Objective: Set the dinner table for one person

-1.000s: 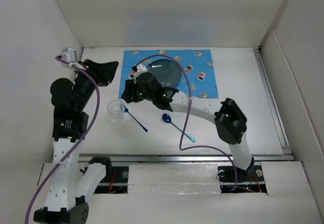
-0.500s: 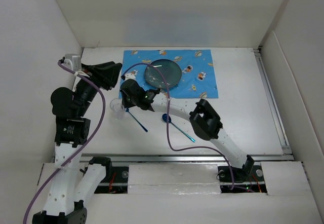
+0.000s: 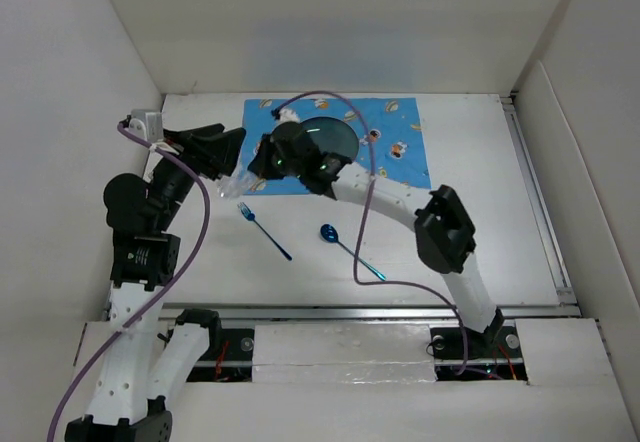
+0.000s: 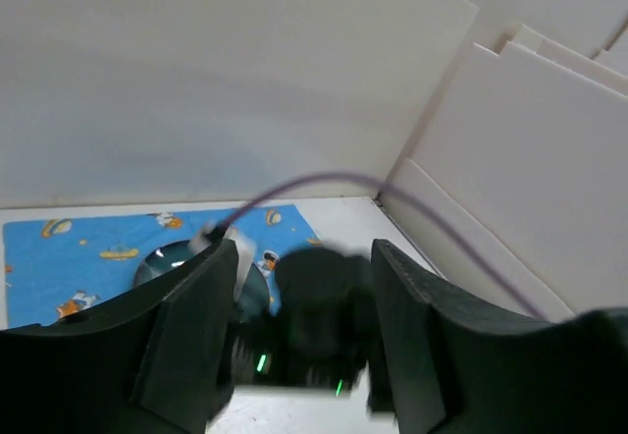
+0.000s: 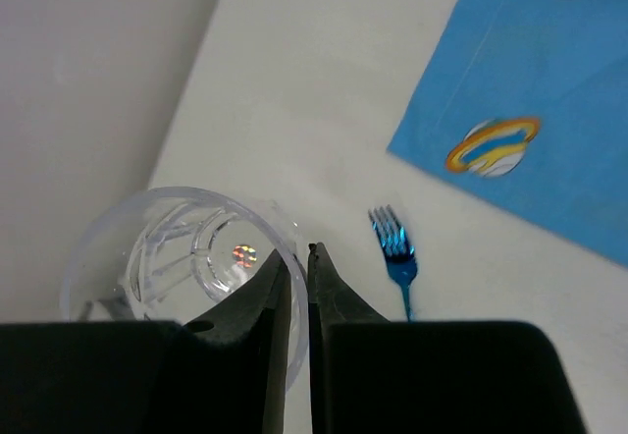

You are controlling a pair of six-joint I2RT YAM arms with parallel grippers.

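Largest of all, the white dinner table (image 3: 490, 232), filling the floor of the scene and unchanged since a second ago. On its far middle, the blue patterned placemat (image 3: 405, 152), same spot as before, with the dark round plate (image 3: 335, 134) on its left half, likewise unshifted. Stretched leftward across the tabletop, the right arm (image 3: 445, 232), elbow swung back to the right compared with half a second ago. Along the left edge, the left arm (image 3: 140, 252), posed much as before. At the near left corner of the placemat, the right gripper (image 5: 299, 252), farther away than half a second ago, fingers narrowed almost together and pinching the rim wall of the clear cup (image 5: 191, 247). No longer at its old place left of the fork, that cup, but carried toward the far side; hard to tell whether clear of the tabletop. Just left of it, the left gripper (image 4: 304, 252), pointed at the other wrist, fingers spread wide with nothing held. Nearer, the blue fork (image 3: 265, 230) at middle left and the blue spoon (image 3: 350, 250) to its right, apart from each other, both lying where they lay earlier.
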